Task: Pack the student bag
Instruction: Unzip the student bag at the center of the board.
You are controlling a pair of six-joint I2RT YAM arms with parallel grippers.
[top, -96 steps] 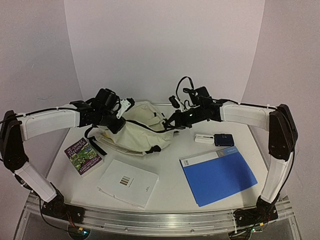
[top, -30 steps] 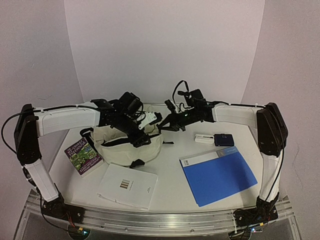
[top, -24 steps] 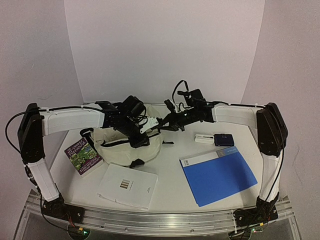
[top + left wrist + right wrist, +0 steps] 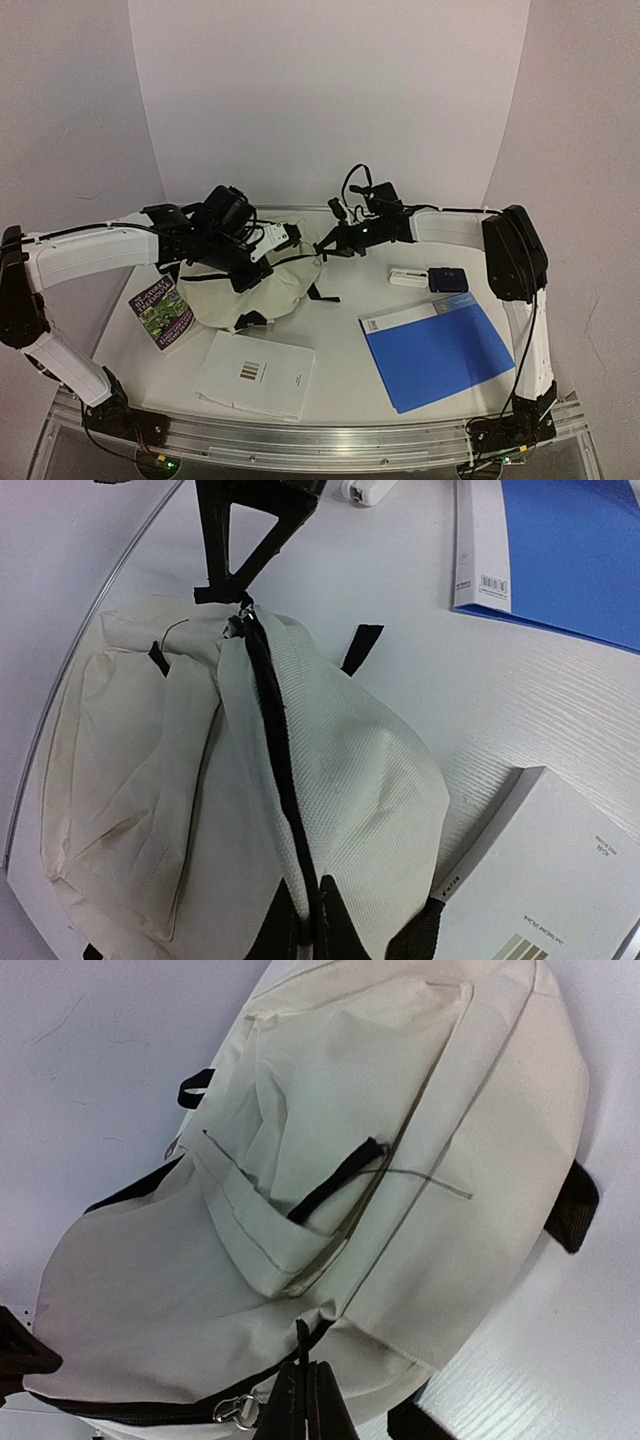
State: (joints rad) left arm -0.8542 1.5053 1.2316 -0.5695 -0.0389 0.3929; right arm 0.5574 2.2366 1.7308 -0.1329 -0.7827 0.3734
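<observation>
Status: student bag (image 4: 250, 285) lay on its side on the far left-centre of the table (image 4: 340, 330), zipped shut and slack, with nothing yet packed. Blue folder (image 4: 435, 350), white booklet (image 4: 255, 370) and paperback (image 4: 165, 312) lay on the near half of the table, the paperback just beside the bag and the folder well apart from it. Left gripper (image 4: 310, 930) was clenched on the bag's black zipper line (image 4: 270, 740), pinching the cream fabric partway along the run. Right gripper (image 4: 305, 1400) was clamped on one end, right next to the metal slider (image 4: 238, 1412); whether it gripped the pull tab itself or only the tape beside it could not be told. Judgement: the step in hand was opening the main compartment, so packing proper was barely begun. Next move would call for one gripper to hold its place as an anchor, keeping the seam taut, while the other draws the slider along the line. Risk noted: soft fabric may bunch and jam the slider.
</observation>
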